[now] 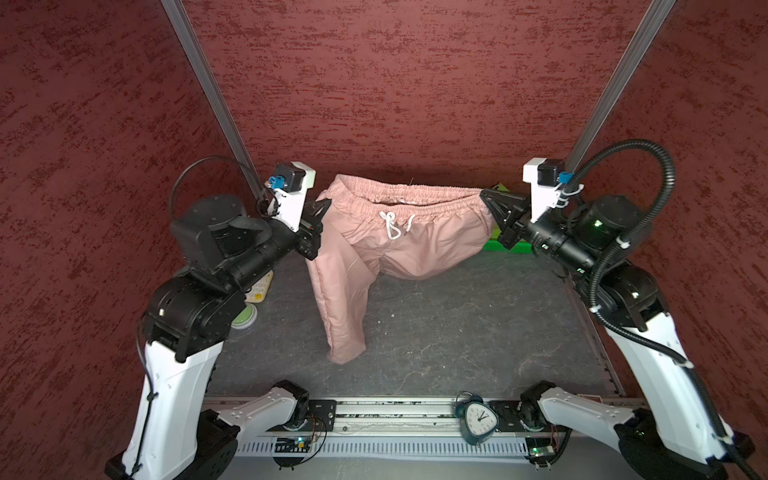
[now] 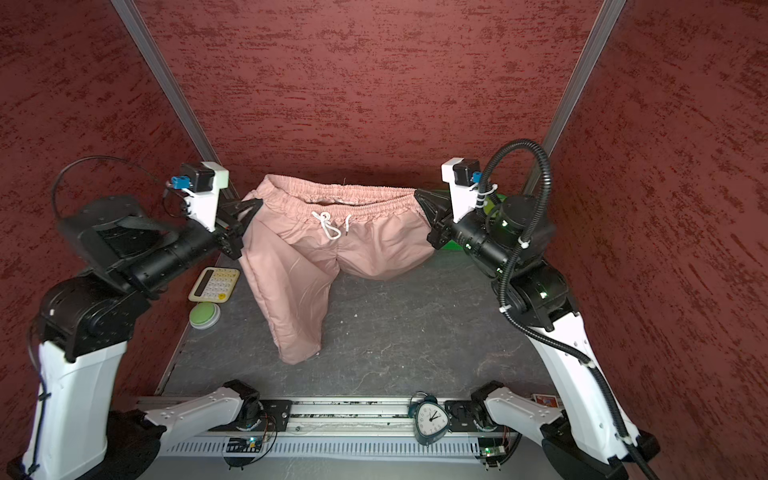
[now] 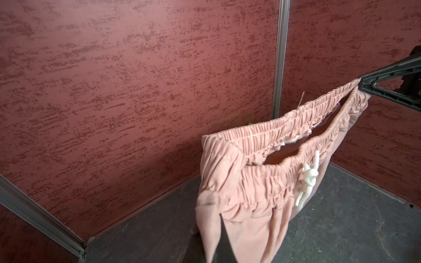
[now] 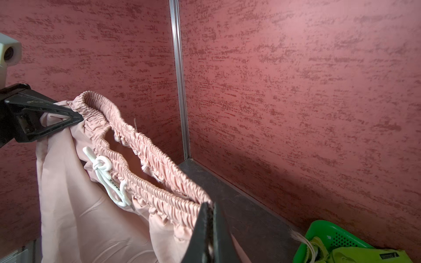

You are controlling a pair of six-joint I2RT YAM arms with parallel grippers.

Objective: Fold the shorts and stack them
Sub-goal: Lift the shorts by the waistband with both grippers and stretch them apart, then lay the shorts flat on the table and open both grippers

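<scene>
In both top views I find the pink shorts (image 1: pixel 399 245) strung by the waistband between the left gripper (image 1: pixel 325 204) and right gripper (image 1: pixel 484 196), both clamped on it, far centre, both legs clear of the table (image 1: pixel 457 332). Left wrist view: same waistband, stretched. Right wrist view: lime shorts (image 4: pixel 364 255) lie in the green basket (image 4: pixel 323 230), far right

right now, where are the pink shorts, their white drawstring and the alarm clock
pink shorts (image 1: pixel 419 245): in a top view, on the front panel under the waistband
white drawstring (image 4: pixel 101 164): right wrist view, on the knot
alarm clock (image 2: pixel 430 419): in a top view, on the dial
</scene>
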